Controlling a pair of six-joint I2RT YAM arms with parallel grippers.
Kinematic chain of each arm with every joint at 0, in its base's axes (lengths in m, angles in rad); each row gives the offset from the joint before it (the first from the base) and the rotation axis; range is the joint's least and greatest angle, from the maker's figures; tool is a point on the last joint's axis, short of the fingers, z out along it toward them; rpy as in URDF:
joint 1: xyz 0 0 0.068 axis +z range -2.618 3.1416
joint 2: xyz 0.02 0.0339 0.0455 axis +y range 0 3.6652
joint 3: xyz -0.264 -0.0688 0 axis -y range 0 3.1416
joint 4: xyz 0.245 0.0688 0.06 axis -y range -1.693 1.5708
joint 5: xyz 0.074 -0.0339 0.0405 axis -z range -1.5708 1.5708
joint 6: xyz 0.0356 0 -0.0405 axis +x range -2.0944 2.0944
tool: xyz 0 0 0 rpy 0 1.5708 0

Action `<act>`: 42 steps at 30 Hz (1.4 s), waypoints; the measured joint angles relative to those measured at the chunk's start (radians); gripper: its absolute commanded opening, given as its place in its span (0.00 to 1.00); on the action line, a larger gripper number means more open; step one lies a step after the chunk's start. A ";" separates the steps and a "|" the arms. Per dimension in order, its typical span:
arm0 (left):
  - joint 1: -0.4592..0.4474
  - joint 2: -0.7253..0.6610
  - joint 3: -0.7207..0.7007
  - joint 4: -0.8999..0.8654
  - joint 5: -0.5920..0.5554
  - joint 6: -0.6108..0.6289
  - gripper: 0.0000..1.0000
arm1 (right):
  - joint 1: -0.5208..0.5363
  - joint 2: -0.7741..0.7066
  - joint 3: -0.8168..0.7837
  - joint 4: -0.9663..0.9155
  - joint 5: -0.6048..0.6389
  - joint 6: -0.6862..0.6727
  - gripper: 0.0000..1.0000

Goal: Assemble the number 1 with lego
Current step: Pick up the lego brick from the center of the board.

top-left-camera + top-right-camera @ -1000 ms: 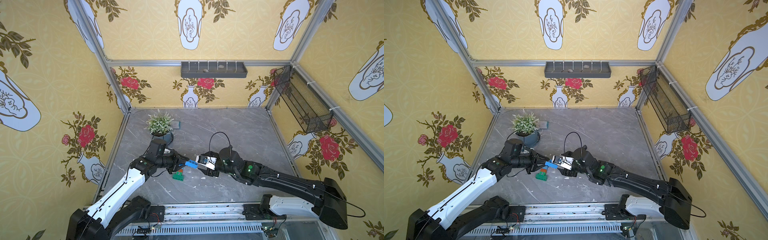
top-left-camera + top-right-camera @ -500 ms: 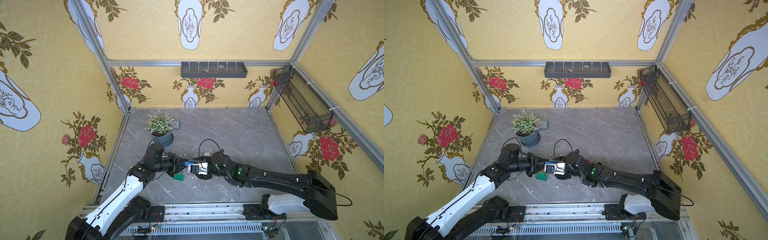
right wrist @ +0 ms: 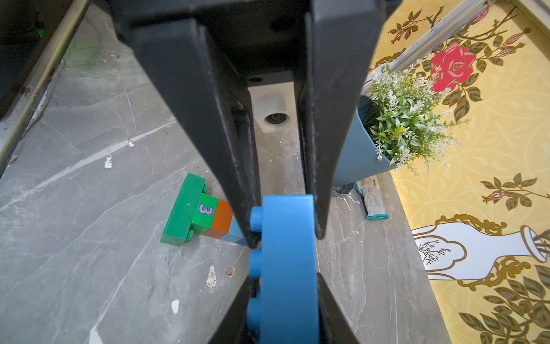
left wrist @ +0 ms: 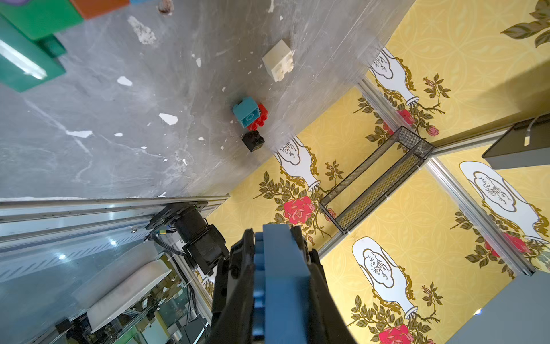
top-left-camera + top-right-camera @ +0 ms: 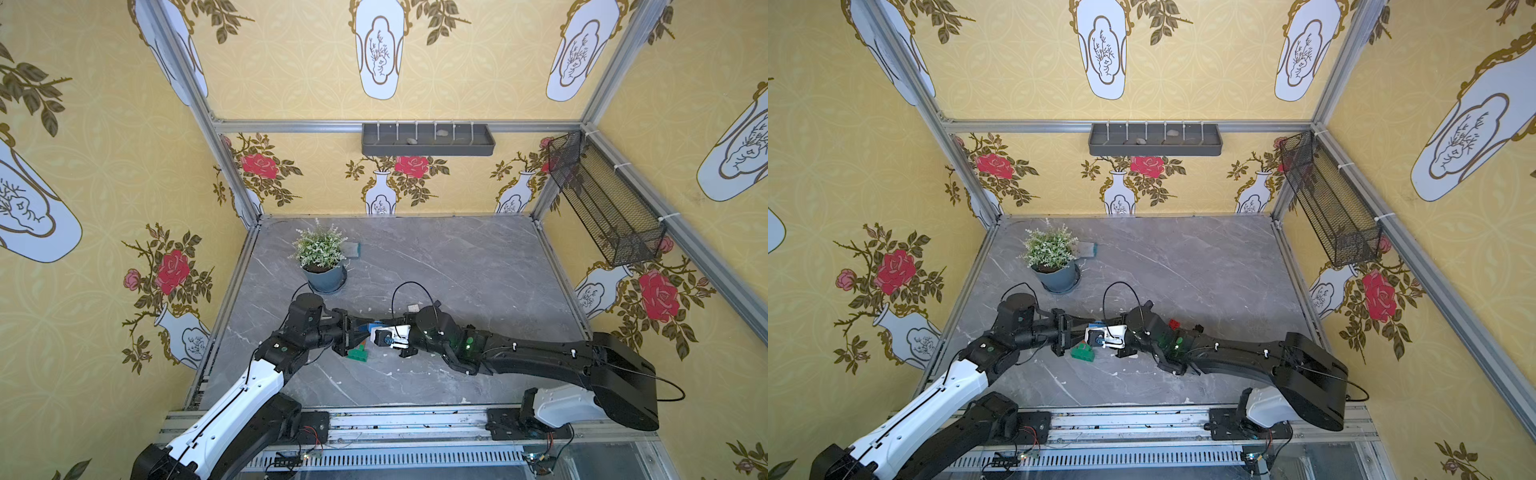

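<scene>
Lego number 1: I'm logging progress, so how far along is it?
Done: a green, orange and light-blue stack lies on its side on the table. In hand: left gripper and right gripper both clamp a long blue brick. Left: joining it; white brick, teal brick, red brick, black brick lie loose.

Bright, even light; soft shadows, wide-angle bending at edges

Blue brick (image 4: 279, 283) part. behind L fingers (image 4: 236, 271)
</scene>
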 measured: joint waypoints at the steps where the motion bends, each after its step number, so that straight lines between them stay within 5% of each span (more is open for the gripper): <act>1: 0.000 -0.002 0.000 -0.001 -0.004 -0.002 0.35 | 0.000 0.002 0.002 0.000 0.000 -0.003 0.21; 6: -0.001 -0.029 0.003 -0.014 -0.031 0.013 0.64 | -0.006 -0.003 0.007 0.012 -0.002 0.029 0.17; 11: 0.011 -0.105 -0.032 0.024 -0.188 0.109 0.68 | -0.065 -0.061 0.007 -0.003 -0.086 0.162 0.17; 17: 0.077 -0.232 0.014 -0.029 -0.446 0.595 0.72 | -0.216 -0.138 0.021 -0.128 -0.327 0.412 0.17; 21: 0.080 -0.263 0.097 -0.064 -0.472 1.023 0.72 | -0.275 -0.182 0.041 -0.234 -0.494 0.513 0.19; 25: 0.080 -0.262 0.115 -0.130 -0.373 1.426 0.73 | -0.333 -0.198 0.086 -0.333 -0.639 0.562 0.19; 30: 0.080 -0.288 0.106 -0.183 -0.126 1.735 0.74 | -0.364 -0.173 0.179 -0.457 -0.776 0.553 0.20; 37: 0.080 -0.175 0.079 -0.039 0.213 1.770 0.72 | -0.359 -0.075 0.309 -0.610 -0.901 0.477 0.20; 42: 0.079 -0.076 0.080 0.034 0.337 1.727 0.68 | -0.340 -0.014 0.375 -0.674 -0.959 0.428 0.20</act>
